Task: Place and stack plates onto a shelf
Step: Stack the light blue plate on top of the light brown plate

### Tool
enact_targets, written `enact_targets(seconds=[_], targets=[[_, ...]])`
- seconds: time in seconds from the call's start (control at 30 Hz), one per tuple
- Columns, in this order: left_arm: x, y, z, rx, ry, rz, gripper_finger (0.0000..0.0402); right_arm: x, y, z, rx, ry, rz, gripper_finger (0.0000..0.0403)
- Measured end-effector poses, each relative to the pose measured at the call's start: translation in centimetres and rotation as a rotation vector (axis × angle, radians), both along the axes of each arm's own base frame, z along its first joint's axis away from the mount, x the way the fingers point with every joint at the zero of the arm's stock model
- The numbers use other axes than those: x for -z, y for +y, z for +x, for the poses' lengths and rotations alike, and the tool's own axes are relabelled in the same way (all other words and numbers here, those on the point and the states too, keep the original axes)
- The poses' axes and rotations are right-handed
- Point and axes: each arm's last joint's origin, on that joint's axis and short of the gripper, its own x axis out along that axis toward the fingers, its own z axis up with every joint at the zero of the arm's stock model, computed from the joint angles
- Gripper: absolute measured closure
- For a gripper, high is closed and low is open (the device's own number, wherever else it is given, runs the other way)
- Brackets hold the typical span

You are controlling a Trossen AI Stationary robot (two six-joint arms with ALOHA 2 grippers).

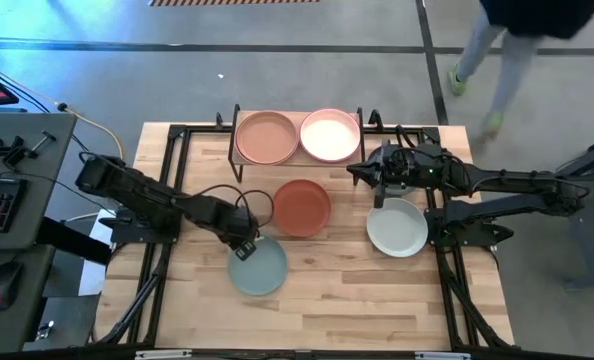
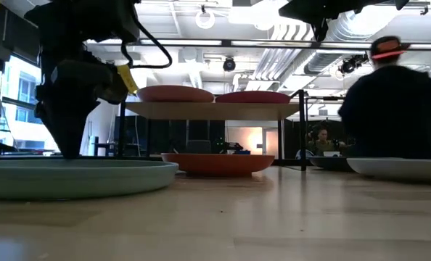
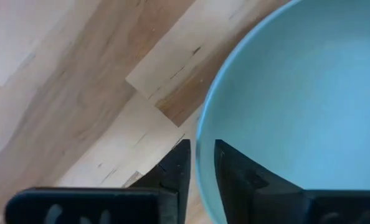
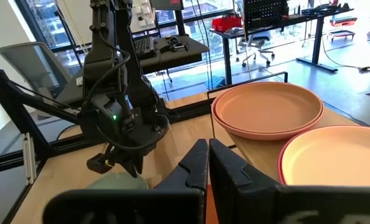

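Observation:
The sage green plate (image 1: 259, 268) lies flat on the table at the near centre, and my left gripper (image 1: 243, 246) is opening astride its far-left rim. The wrist view shows the plate (image 3: 297, 99) with my left gripper (image 3: 202, 163) astride its rim. The peach plate (image 1: 267, 137) and the light pink plate (image 1: 330, 134) sit side by side on the shelf (image 1: 299, 159). On the table lie the terracotta plate (image 1: 302, 207) and the pale grey-white plate (image 1: 397, 227). My right gripper (image 1: 357, 170) hovers shut and empty by the shelf's right end. My left gripper straddles the sage green plate's rim (image 3: 201, 134), one finger (image 3: 175, 168) outside on the table side and one finger (image 3: 238, 171) inside the dish. It comes from above, slanting from the table's left. The plate (image 2: 78, 174) stays flat on the table.
The shelf's black legs (image 1: 237, 150) stand at the table's far middle, with both plates (image 2: 175, 93) on its top (image 2: 215, 110). Black frame rails (image 1: 167, 150) run along the table edges. A person (image 2: 393, 101) is beyond the far right corner. Bare wood lies along the near edge.

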Motion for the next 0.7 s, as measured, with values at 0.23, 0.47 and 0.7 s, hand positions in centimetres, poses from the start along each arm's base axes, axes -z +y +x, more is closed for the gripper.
enact_targets(seconds=[0.23, 0.47, 0.7], targets=[[-3.6, 0.9, -1.1, 0.162, -0.167, -0.003, 0.0291, 0.0, 0.0, 0.0, 0.0, 0.0, 0.003, 0.0402], [-6.6, 0.2, -4.0, 0.821, -0.286, 0.135, 0.0264, 0.0, 0.0, 0.0, 0.0, 0.0, 0.003, 0.0402], [-5.8, -0.7, -4.7, 1.28, -0.201, 0.231, 0.0233, 0.0, -0.1, 0.0, 0.034, -0.01, 0.05, 0.0402]])
